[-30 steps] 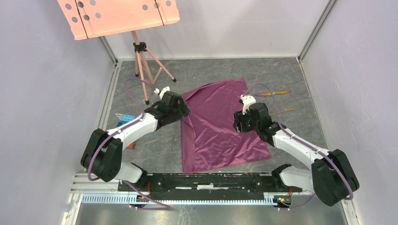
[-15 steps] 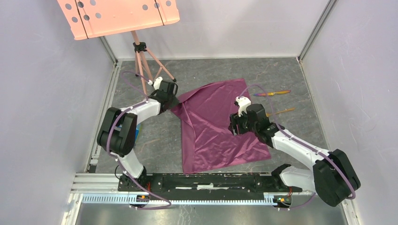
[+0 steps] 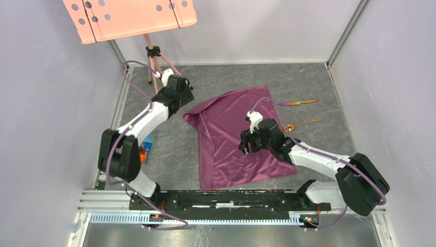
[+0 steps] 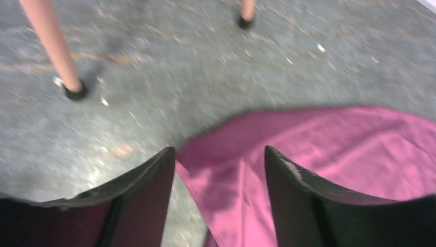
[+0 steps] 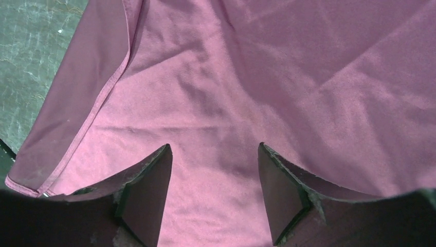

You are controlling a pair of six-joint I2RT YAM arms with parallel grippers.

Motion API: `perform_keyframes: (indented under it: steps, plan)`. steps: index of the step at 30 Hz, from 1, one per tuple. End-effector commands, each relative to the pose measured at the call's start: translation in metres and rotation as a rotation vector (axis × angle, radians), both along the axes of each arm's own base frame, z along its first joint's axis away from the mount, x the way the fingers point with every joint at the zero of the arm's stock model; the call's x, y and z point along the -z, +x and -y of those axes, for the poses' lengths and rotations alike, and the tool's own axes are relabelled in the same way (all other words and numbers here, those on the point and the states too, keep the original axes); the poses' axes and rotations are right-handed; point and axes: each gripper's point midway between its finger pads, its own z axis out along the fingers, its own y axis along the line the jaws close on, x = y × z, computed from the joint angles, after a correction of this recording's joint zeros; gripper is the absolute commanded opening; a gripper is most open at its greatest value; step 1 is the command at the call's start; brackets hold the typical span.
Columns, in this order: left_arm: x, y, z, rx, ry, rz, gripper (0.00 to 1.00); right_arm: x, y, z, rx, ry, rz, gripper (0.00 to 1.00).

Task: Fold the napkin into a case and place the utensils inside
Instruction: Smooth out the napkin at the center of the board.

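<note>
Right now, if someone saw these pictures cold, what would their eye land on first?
The plum-purple napkin, spread rumpled in the middle of the scene, grabs attention first. Both end effectors hover open over it: the left end effector at its far-left corner, the right end effector above its middle. A peach perforated music stand looms at the far left, and a gold spoon and iridescent knife lie just right of the napkin.

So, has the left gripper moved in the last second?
Yes. The left gripper has travelled away from the arm bases, up along the napkin's left side and closer to the pink tripod stand.
</note>
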Motion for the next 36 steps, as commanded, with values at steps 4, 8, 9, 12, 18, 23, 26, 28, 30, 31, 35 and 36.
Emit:
perform_keyframes:
  steps: [4,8,9,12,18,23,26,28,30,31,35,36]
  plan:
    - [0.006,-0.062,0.066,0.285,-0.188,-0.055,0.82,-0.021,-0.001,-0.047,-0.105,0.246,-0.007,0.79]
    - [0.021,-0.046,0.044,0.262,0.005,-0.116,0.83,-0.034,-0.002,-0.078,-0.144,0.421,-0.034,0.81]
    - [0.025,-0.043,0.043,0.26,0.018,-0.134,0.83,-0.04,0.001,-0.086,-0.151,0.462,-0.023,0.81]
    - [0.041,-0.039,0.044,0.247,0.017,-0.151,0.86,-0.043,0.01,-0.104,-0.143,0.518,-0.021,0.81]
    - [0.068,-0.03,0.039,0.198,-0.001,-0.185,0.97,-0.023,0.025,-0.134,-0.109,0.477,-0.048,0.72]
    - [0.078,-0.011,0.033,0.166,-0.028,-0.181,0.86,-0.006,0.036,-0.144,-0.085,0.403,-0.023,0.68]
    - [0.075,-0.002,0.035,0.164,-0.035,-0.174,0.64,0.005,0.041,-0.147,-0.078,0.361,-0.024,0.66]
    - [0.071,0.003,0.033,0.153,-0.025,-0.163,0.5,0.011,0.045,-0.149,-0.067,0.322,-0.012,0.66]
    - [0.065,0.009,0.031,0.153,-0.017,-0.15,0.39,0.017,0.045,-0.151,-0.065,0.287,-0.001,0.66]
    - [0.06,0.012,0.031,0.154,-0.011,-0.141,0.33,0.02,0.045,-0.152,-0.064,0.275,-0.003,0.64]
    - [0.046,0.023,0.023,0.142,0.007,-0.127,0.22,0.028,0.044,-0.161,-0.071,0.248,0.006,0.58]
    - [0.044,0.025,0.021,0.14,0.012,-0.125,0.18,0.029,0.045,-0.164,-0.071,0.243,0.005,0.55]
